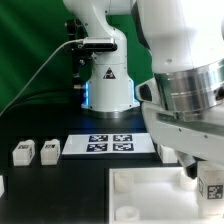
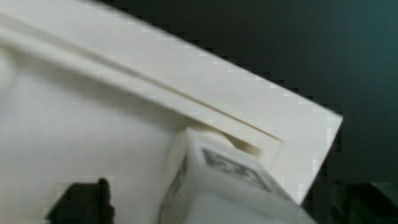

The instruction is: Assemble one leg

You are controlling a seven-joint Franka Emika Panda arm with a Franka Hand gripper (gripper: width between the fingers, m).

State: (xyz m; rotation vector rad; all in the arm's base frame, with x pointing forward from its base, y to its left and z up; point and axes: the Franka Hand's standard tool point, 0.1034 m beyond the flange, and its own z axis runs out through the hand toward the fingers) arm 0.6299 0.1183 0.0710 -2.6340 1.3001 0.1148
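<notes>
The leg (image 2: 222,178), a chunky white block with a black-and-white marker, stands at a corner of the large white square piece (image 2: 107,120). In the exterior view this leg (image 1: 211,186) is at the piece's right corner (image 1: 150,195), under the arm. My gripper (image 2: 217,208) straddles the leg. Its dark left finger (image 2: 80,205) stands apart from the leg with white surface showing between them, so the jaws are open. The other finger blends into the dark table.
Two more legs (image 1: 22,152) (image 1: 49,150) sit at the exterior view's left, and another shows at the left edge (image 1: 2,185). The marker board (image 1: 110,145) lies behind the square piece. The robot base (image 1: 105,85) stands at the back.
</notes>
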